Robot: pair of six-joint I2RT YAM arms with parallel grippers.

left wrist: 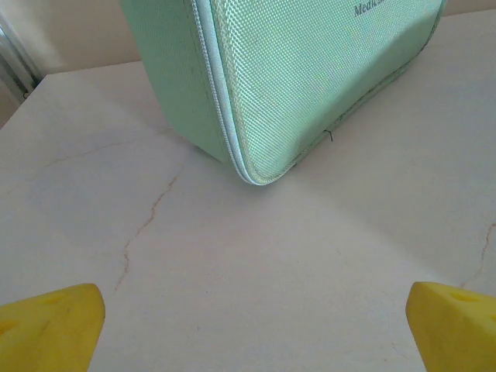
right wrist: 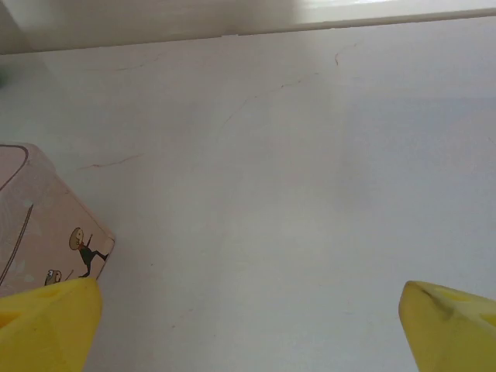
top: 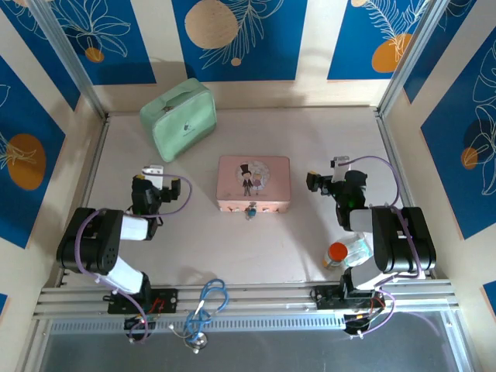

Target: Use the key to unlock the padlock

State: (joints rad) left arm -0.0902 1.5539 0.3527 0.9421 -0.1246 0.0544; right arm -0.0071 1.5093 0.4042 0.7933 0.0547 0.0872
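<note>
**A:** Yellow fingertips (left wrist: 48, 324) are sitting closest to the lens on the left wrist. What is the left pincer (left wrist: 248, 333) doing?

**B:** It is standing spread wide over bare bench (left wrist: 232, 240), grasping nothing. The right pincer (right wrist: 248, 333) is doing the same, released and empty.

**A:** And going down by size?

**B:** The mint-green case (top: 177, 116) is lying far left, just ahead of the left pincer. The pink tin (top: 253, 183) is sitting mid-bench between the two arms. The padlock (top: 250, 209) is hanging at the middle of the tin's near face, tiny and silvery with a blue bit.

**A:** Is the key showing?

**B:** That is too small to tell. The blue bit may be belonging to the lock or to the key.

**A:** So how far along are we?

**B:** I am judging that nothing is done yet. The lock is looking untouched and both pincers are standing well apart from it. Taking up the key, seating it and turning it are all remaining.
</note>
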